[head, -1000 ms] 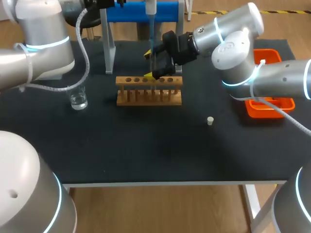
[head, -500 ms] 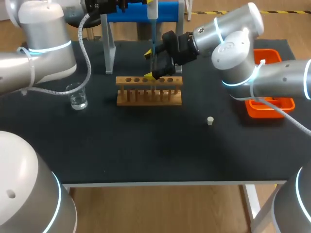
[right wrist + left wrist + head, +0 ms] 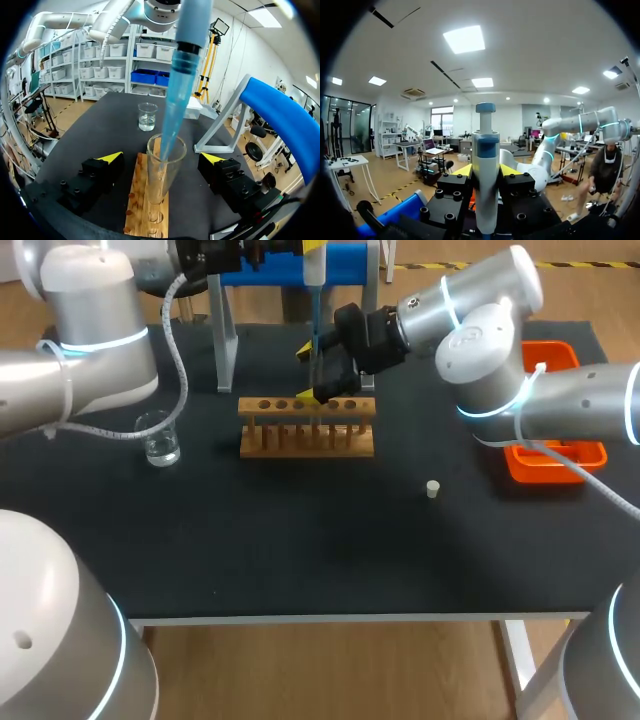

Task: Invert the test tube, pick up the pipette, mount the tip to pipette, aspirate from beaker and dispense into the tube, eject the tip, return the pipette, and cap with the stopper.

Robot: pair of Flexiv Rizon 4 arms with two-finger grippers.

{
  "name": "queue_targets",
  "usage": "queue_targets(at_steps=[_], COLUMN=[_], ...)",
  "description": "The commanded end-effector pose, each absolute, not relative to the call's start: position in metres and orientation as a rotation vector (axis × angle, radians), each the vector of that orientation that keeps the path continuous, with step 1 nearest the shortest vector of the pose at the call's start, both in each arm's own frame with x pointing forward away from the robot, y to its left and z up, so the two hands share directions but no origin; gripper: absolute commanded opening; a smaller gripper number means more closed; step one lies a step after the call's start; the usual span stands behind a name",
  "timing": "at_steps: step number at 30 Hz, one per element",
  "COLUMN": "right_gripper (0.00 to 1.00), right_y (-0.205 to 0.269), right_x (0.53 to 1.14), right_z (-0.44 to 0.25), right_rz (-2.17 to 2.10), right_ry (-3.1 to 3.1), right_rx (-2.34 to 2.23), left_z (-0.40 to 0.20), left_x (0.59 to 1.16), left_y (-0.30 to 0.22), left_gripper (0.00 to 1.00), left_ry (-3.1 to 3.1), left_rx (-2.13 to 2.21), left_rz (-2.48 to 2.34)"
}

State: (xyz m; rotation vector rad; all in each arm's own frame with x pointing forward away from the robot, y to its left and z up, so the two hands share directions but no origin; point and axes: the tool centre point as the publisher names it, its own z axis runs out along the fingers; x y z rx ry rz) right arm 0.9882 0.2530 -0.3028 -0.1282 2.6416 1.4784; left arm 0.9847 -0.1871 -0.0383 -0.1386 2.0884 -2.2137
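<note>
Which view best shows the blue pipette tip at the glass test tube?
Right wrist view: the blue pipette tip is close-up inside the glass test tube. Head view: a thin sliver; left wrist: only the white pipette body.

No text, label, number or sign legible in any view; the pipette (image 3: pixel 485 170) body, the beaker (image 3: pixel 160 440) and the wooden rack (image 3: pixel 307 430) on the counter show no print that can be made out.
</note>
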Motion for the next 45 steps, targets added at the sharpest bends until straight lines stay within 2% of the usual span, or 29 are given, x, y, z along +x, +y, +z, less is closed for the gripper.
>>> queue_targets(at_steps=[1,45], right_gripper=[1.0,1.0], right_y=[0.252,0.252], right_x=[0.988,0.988], right_z=[-0.302,-0.302], right_rz=[1.478,1.478], right_ry=[2.643,2.643], right_rx=[-0.129,-0.129], left_z=[-0.041,-0.065], left_x=[0.984,0.98], left_y=[-0.188,-0.187], left_gripper=[0.0,0.0], left_ry=[2.084,2.065], left_rx=[-0.127,-0.13], left_rz=[-2.217,-2.218])
